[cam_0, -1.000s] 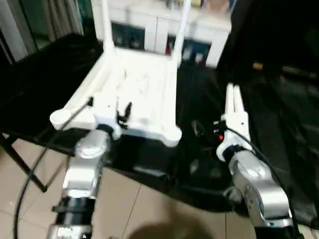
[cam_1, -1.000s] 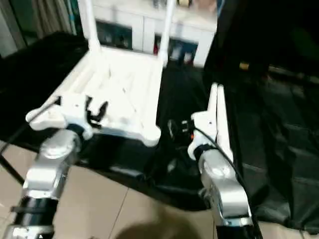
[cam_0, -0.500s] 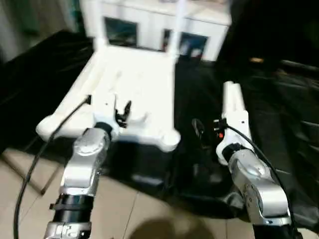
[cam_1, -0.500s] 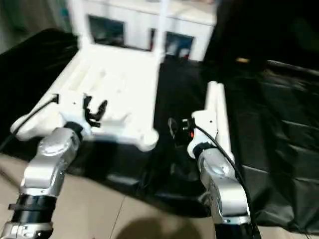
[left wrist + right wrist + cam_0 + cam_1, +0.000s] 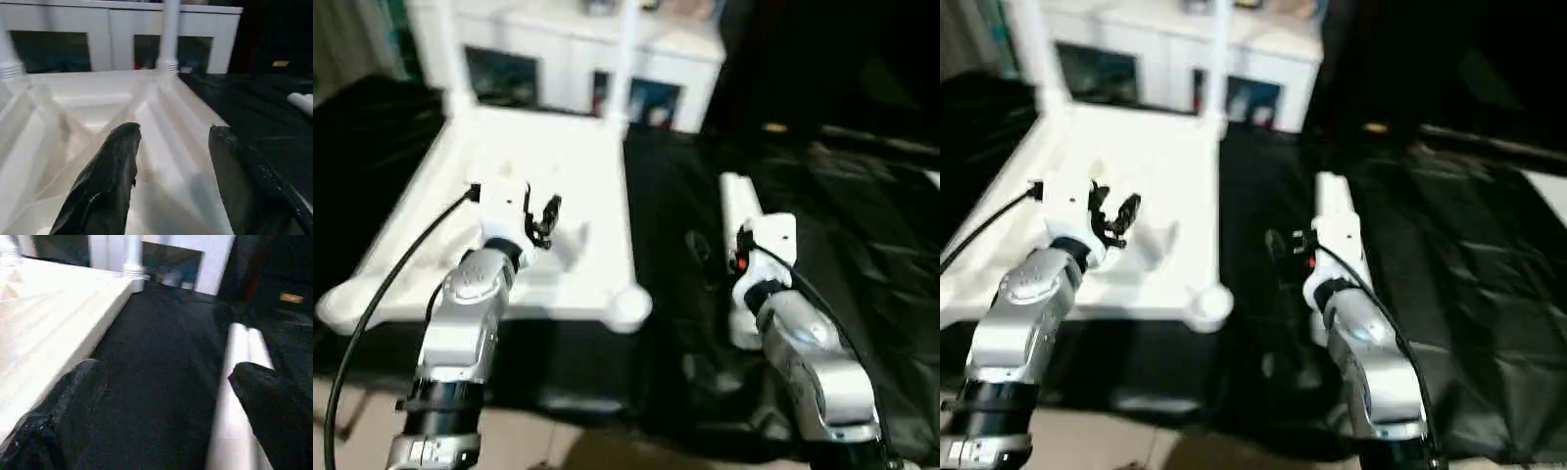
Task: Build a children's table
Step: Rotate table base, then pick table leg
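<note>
The children's table [image 5: 524, 225] lies upside down on the left half of the black-sheeted tabletop [image 5: 862, 225], ribbed underside up. 2 legs [image 5: 625, 59] already stand in its far corner sockets, while the near right socket [image 5: 628, 305] is empty, as the near left one appears to be. The 2 remaining loose legs [image 5: 239, 382] lie side by side on the sheet to the right, apart from the table top.

The left gripper [image 5: 168, 161] hovers over the ribbed underside with its jaws partly open and nothing between them. The right gripper [image 5: 161, 396] hangs low over the sheet with its jaws spread wide and empty, 1 finger [image 5: 274, 401] above the loose legs and the other out over bare sheet.

Risks, as I judge them:

- The right jaws are not centred on either leg. Closing from here could pinch both tubes together or just nudge them, and round tubes on a slick sheet would probably roll away to the right.
- The table's near edge sits close to the tabletop's near edge (the floor shows just below it). A downward or sideways push from the left gripper could slide it off.
- The wrinkled sheet could catch a fingertip during a low approach.
- Seating a leg without steadying the top could tip the 2 standing legs.
</note>
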